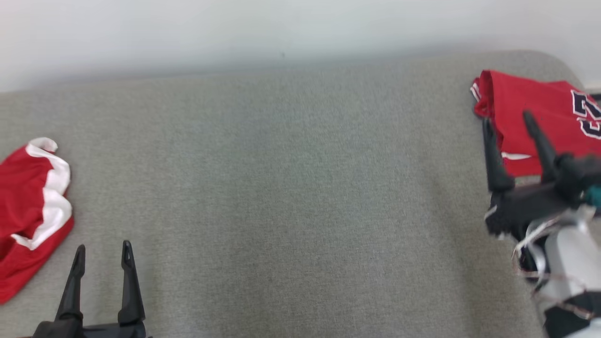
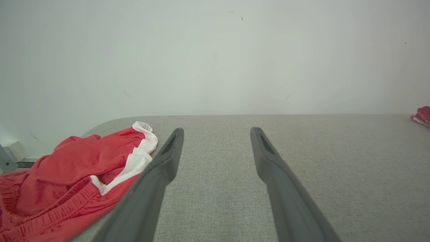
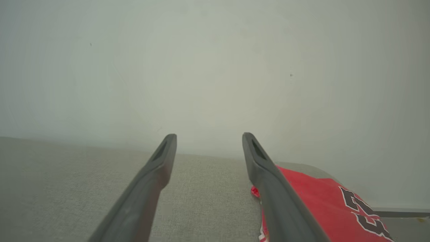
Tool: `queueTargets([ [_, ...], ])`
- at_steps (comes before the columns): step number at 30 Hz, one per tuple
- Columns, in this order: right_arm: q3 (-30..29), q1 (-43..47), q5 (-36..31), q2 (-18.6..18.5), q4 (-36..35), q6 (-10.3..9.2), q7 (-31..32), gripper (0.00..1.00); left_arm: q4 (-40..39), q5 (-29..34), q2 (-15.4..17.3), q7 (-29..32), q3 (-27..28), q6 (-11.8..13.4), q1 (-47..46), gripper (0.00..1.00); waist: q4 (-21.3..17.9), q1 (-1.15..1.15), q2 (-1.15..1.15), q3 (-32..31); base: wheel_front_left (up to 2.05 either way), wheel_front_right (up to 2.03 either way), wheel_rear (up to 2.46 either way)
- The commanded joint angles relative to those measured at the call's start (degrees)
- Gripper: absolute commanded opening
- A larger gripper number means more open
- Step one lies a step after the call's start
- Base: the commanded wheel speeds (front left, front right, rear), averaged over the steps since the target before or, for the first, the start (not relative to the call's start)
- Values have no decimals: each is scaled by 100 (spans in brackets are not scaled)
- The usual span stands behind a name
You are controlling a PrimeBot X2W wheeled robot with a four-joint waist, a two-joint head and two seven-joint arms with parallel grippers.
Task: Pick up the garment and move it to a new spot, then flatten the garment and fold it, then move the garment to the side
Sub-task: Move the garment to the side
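Red jersey (image 1: 530, 103) lay at 2 o'clock on the grey tabletop (image 1: 291, 188), and red shorts (image 1: 23, 206) with white trim were bunched at 9. Right tool (image 1: 506, 118) at 3 o'clock, fingers spread, tips over the jersey's near edge, contact unclear. Left tool (image 1: 104, 247) at 7, spread, empty, beside the shorts.

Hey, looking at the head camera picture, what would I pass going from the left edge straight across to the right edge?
red and white shorts → left gripper, jaws open → bare stretch of the grey padded surface → red jersey with dark numerals
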Motion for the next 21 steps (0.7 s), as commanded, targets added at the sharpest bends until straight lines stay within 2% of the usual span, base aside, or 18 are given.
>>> queueTargets([
  [1,-59,243,17,138,-63,-16,5,100,38,9,-26,-16,24,-8,88,100,132,1,1,-258,0,0,0],
  [15,-374,1743,91,981,-466,-16,-240,100,341,47,-112,-17,115,-113,175,100,184,1,1,-507,0,0,0],
  [21,-356,2116,132,1198,-536,-16,-368,100,476,75,-137,-17,132,-137,145,100,181,1,1,-513,0,0,0],
])
